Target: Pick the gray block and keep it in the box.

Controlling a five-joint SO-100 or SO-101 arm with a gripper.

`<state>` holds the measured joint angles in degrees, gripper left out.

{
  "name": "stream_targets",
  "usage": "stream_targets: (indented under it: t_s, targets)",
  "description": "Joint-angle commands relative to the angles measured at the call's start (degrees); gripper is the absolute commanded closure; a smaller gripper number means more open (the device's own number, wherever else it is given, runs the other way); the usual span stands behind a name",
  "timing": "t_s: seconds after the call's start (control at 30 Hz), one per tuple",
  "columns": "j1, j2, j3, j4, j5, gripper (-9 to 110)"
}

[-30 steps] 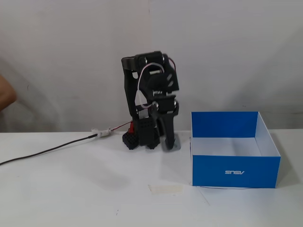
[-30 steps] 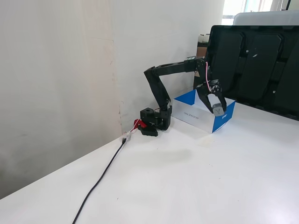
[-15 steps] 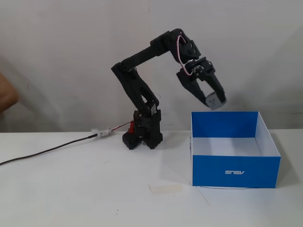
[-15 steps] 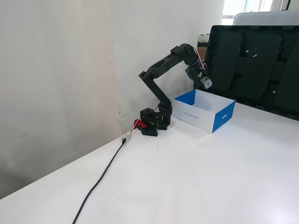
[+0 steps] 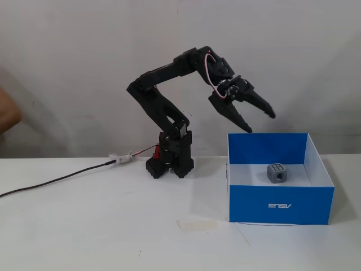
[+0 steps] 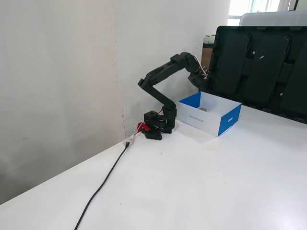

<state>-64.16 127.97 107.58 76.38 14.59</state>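
The gray block (image 5: 277,173) rests on the white floor inside the blue box (image 5: 280,205), near the middle. In a fixed view a sliver of the gray block (image 6: 203,109) shows over the wall of the box (image 6: 192,117). My black gripper (image 5: 262,122) hangs open and empty above the box's back left corner, well above the block. In a fixed view the gripper (image 6: 204,81) is dark against a black panel and hard to make out.
The arm's base (image 5: 172,160) stands left of the box with a black cable (image 5: 56,179) running left. A strip of tape (image 5: 196,224) lies on the table. A large black panel (image 6: 261,67) stands behind the box. A hand (image 5: 7,113) shows at the left edge.
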Motion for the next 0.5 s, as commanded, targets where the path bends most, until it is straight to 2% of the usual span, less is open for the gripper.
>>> stream_targets:
  t_s: [0.0,0.1,0.17,0.33,0.47]
  targets:
    - [6.94,3.43,-1.23,-0.88,0.53,86]
    - [16.26,4.31,-1.05,-0.35,0.53,97]
    - [23.03,4.57,-1.05,-0.18,0.26,101]
    - [41.4,7.12,2.37,-1.49,-2.37,101]
    - [51.59,17.23,17.75,-10.02,-7.21,101]
